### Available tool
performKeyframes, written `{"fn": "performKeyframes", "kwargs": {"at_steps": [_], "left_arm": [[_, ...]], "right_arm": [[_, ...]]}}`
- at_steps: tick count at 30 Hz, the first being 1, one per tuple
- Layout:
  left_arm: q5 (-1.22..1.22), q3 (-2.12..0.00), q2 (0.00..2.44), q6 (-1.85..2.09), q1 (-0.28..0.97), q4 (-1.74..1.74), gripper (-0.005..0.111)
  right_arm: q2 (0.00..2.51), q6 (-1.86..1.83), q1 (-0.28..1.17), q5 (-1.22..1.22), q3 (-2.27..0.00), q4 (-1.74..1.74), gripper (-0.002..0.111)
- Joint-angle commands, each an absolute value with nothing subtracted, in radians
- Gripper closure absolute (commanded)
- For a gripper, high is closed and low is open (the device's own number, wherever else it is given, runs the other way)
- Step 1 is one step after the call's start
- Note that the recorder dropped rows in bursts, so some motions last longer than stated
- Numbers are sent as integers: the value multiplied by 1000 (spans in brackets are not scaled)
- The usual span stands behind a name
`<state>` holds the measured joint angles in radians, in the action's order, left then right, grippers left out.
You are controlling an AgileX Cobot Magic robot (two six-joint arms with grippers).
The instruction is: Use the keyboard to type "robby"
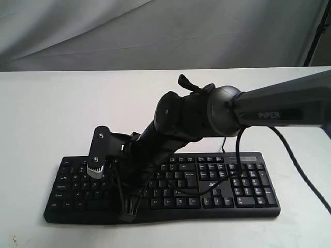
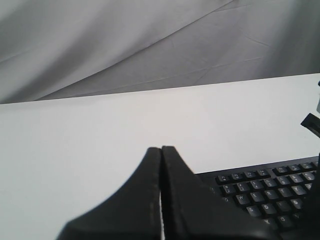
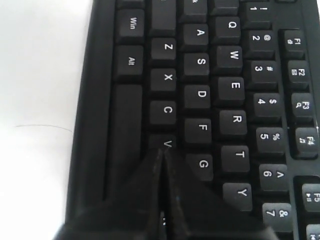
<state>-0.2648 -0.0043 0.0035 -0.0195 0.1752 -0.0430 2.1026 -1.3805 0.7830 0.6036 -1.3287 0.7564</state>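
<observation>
Exterior view: we see the keyboard, a wide black full-size board with a number pad, lying flat near the front edge of the white table. A creased grey cloth hangs behind the table. The right arm, lettered "PiPER", comes in from the right and reaches across the middle. It slopes down over the board, so the right gripper hangs above the left half of the letter keys, close to the front rows. The arm hides a band of keys there, while the number pad and arrow keys stay in plain sight. We do not see the left gripper from this camera.

From the right wrist camera, the right gripper has its two black fingers pressed together into one narrow point with nothing between them. That point sits at the edge of the V key, just beside the G key. The keys past V in that row are covered by the fingers. We cannot tell whether the point is pressing a key or only hovering over it.

From the left wrist camera, the left gripper is also pressed together and holds nothing. It is over bare table, with one end of the keyboard just beside it.
</observation>
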Motion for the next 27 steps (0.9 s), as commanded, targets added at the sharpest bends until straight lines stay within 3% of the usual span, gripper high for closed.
{"fn": "performKeyframes", "kwargs": {"at_steps": [1, 27], "left_arm": [[-259, 0, 0, -22, 181, -48, 107], [-259, 0, 0, -22, 181, -48, 107]], "right_arm": [[2102, -1390, 783, 596, -1323, 763, 108], [2119, -1390, 783, 593, -1323, 763, 108]]}}
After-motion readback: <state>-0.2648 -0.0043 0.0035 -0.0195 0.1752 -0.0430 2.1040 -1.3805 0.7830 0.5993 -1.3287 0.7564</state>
